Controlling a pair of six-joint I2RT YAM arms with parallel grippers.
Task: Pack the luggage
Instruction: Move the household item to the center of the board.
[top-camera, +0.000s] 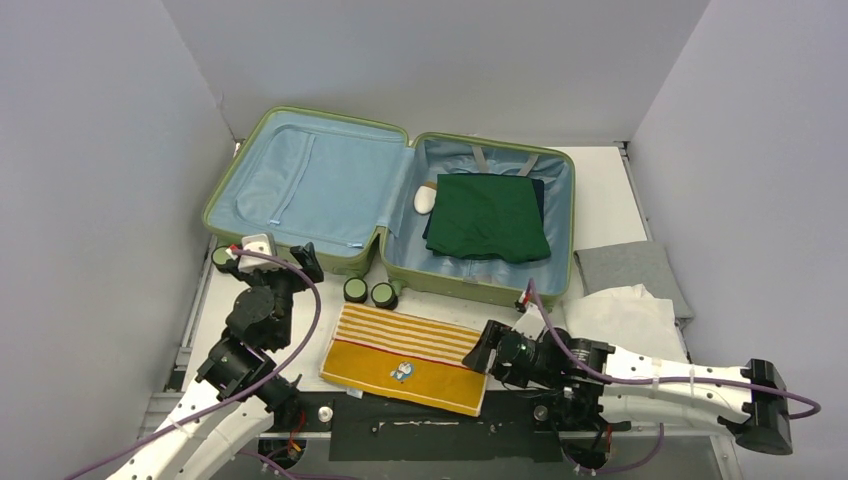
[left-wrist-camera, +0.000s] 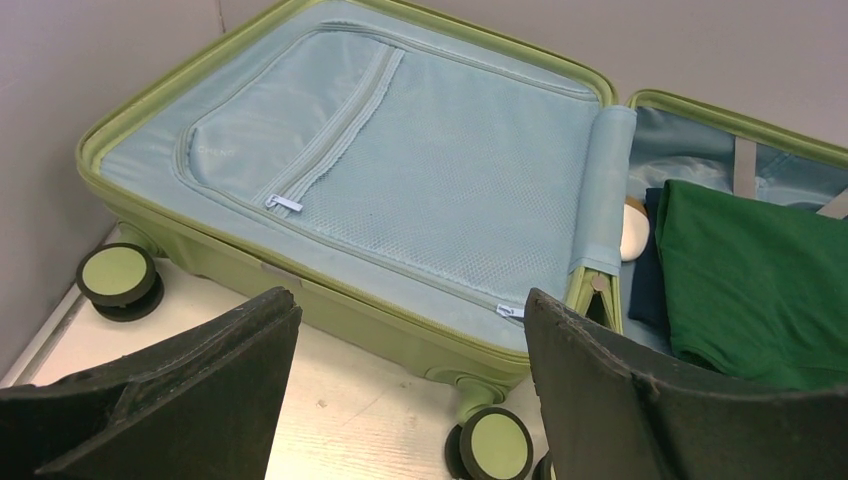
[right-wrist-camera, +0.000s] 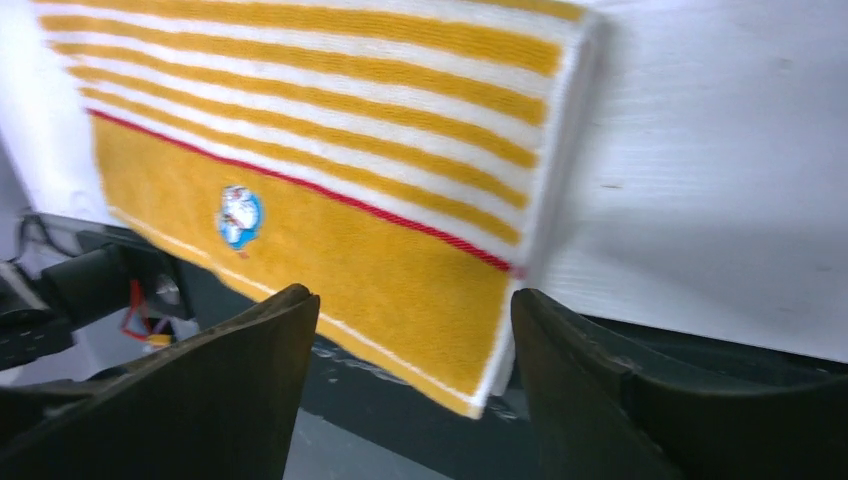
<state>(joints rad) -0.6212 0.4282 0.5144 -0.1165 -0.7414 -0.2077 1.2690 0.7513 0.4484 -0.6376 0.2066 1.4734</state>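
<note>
Left tool (left-wrist-camera: 410, 310) is spread wide with nothing between its fingers, held well above the tabletop (top-camera: 600, 190) just short of the near wall of the luggage (top-camera: 300, 185). The luggage lies flat and wide open straight ahead of that tool, the biggest thing here: light-green shell, light-blue lining.

The half in front of the left tool has a zipped mesh pocket (left-wrist-camera: 400, 180). There's a faint stamped mark on the pocket corner, too faint to read, so I can't give you a brand. One black wheel with a green hub (left-wrist-camera: 118, 277) sits off the tool's left finger, and another (left-wrist-camera: 495, 447) sits down by its right finger.

Between the two tools, a yellow towel with white stripes and a thin red line (top-camera: 405, 355) lies flat near the tabletop's front edge. It has a small blue-and-white cartoon character badge (right-wrist-camera: 240, 215) stitched on. If there's text on it, I can't make it out.

The other half of the luggage, beyond the right tool, holds a folded dark-green garment (top-camera: 487, 215) on top of a navy one (left-wrist-camera: 648, 280), with a pale oval thing (top-camera: 424, 200) tucked beside them at the hinge.

Right tool (right-wrist-camera: 410, 300) is low at the towel's right end, fingers apart, not clamped on anything. To its right, a white cloth (top-camera: 625, 315) lies against a folded grey one (top-camera: 630, 268).
</note>
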